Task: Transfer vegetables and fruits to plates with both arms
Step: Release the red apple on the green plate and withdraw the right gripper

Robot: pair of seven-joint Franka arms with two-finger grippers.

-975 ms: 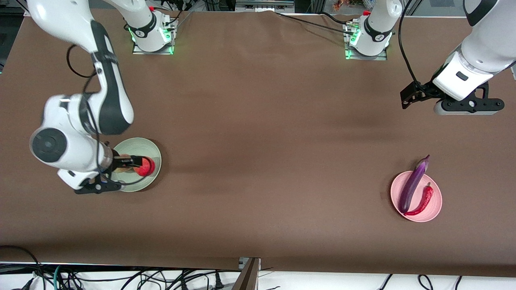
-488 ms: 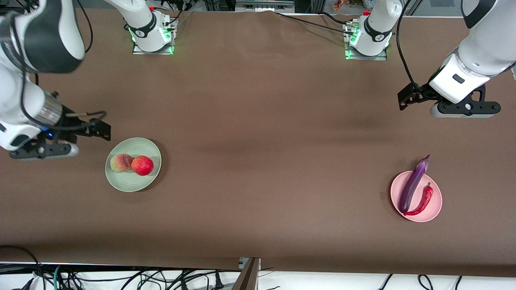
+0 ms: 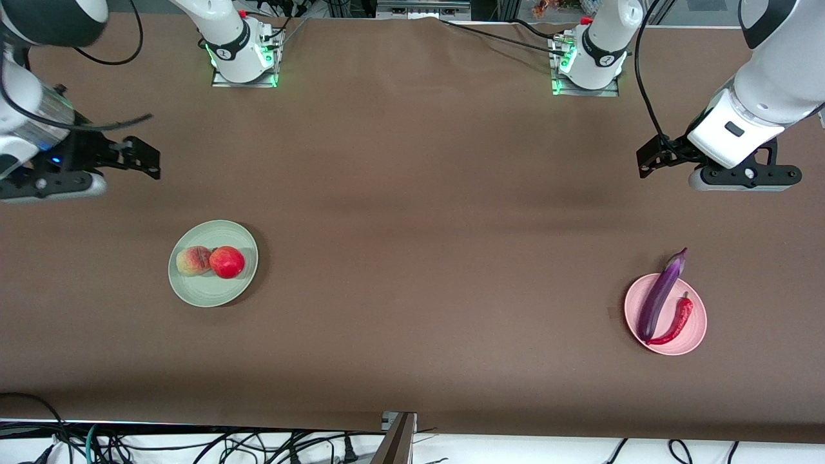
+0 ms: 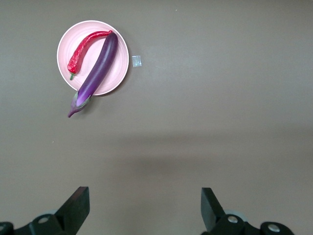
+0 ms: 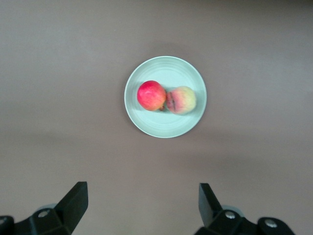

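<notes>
Fruits [image 3: 211, 262] on green plate [image 3: 213, 293]; both claws open, raised

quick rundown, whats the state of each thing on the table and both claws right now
green plate: holds both fruits
peach: on the green plate, touching the pomegranate
pomegranate: on the green plate
pink plate: holds both vegetables
eggplant: on the pink plate, stem end overhanging the rim
chili pepper: on the pink plate beside the eggplant
left claw: open, empty, above bare table
right claw: open, empty, above bare table
</notes>
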